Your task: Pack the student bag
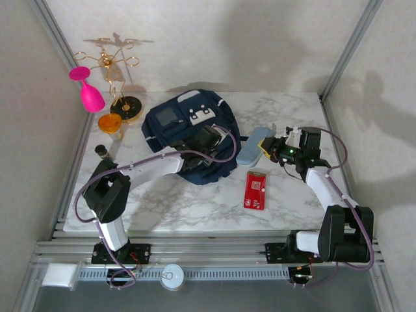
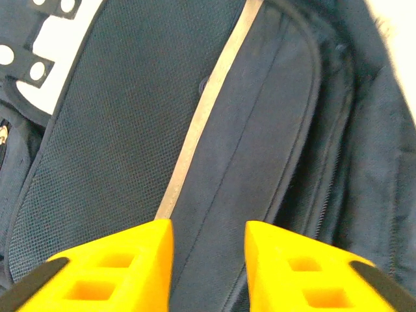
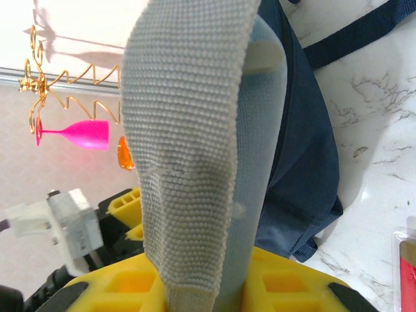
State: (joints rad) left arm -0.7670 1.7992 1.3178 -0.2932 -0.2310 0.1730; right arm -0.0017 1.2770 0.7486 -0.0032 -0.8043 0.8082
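Marble table [image 1: 195,201] bears the student bag [image 1: 156,132]; right gripper [image 1: 268,149] grips grey case [image 1: 249,153].

You had a white marble-patterned table [image 1: 195,205] before you. The student bag [image 1: 185,130] lay flat across its rear middle. A red packet [image 1: 255,190] lay apart from it, to the right and nearer the arms. At the rear left stood a gold wire stand [image 1: 125,107], an orange glass [image 1: 110,123] just beside its base, and a small dark cylinder [image 1: 103,151] by the left edge.
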